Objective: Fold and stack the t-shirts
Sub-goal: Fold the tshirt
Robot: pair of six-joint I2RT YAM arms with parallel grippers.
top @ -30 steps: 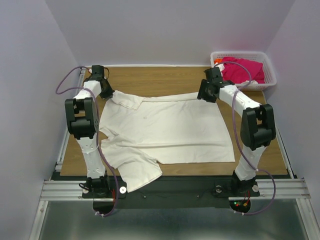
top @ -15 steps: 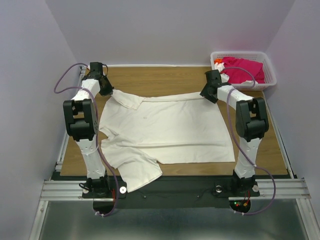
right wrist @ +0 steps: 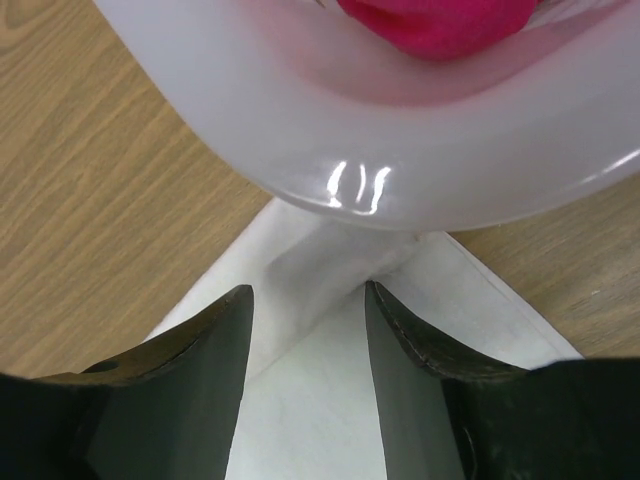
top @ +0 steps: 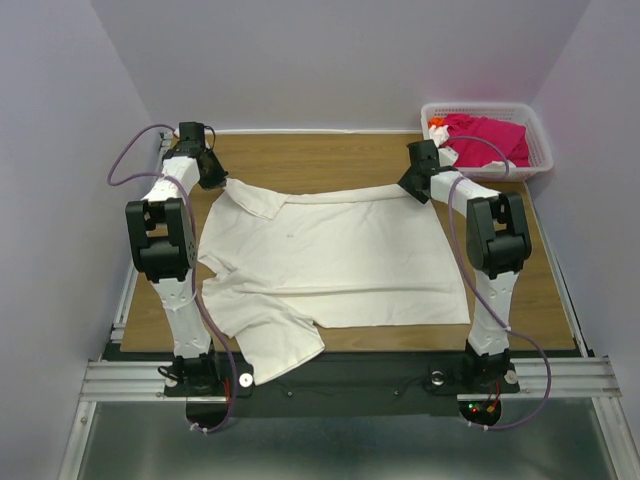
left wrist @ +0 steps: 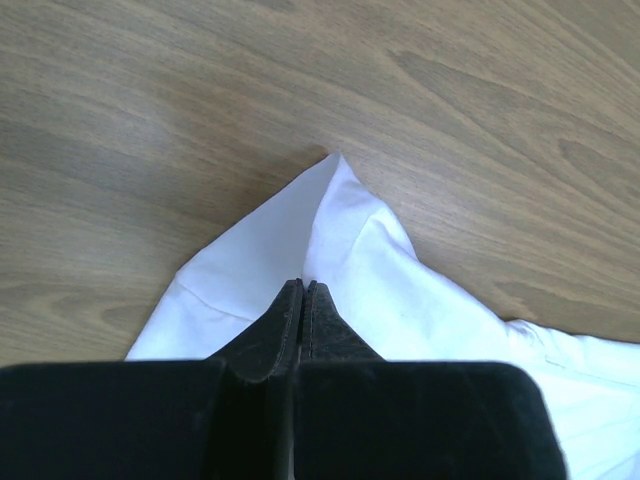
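Observation:
The off-white t-shirt lies spread over the wooden table, collar to the left and one sleeve hanging over the near edge. My left gripper is at its far left corner, shut on a pinched ridge of the cloth, with the fingertips pressed together. My right gripper is at the far right corner. Its jaws stand open astride that corner of the shirt. The magenta-pink t-shirt lies bunched in the basket, and a part of it shows in the right wrist view.
The white lattice basket stands at the far right corner, its wall just beyond my right fingertips. Bare wood runs along the back of the table. Walls close in on three sides.
The right arm's elbow has drawn in and sunk, with its gripper staying at the shirt's far right corner. The left gripper has edged slightly back and left, still shut.

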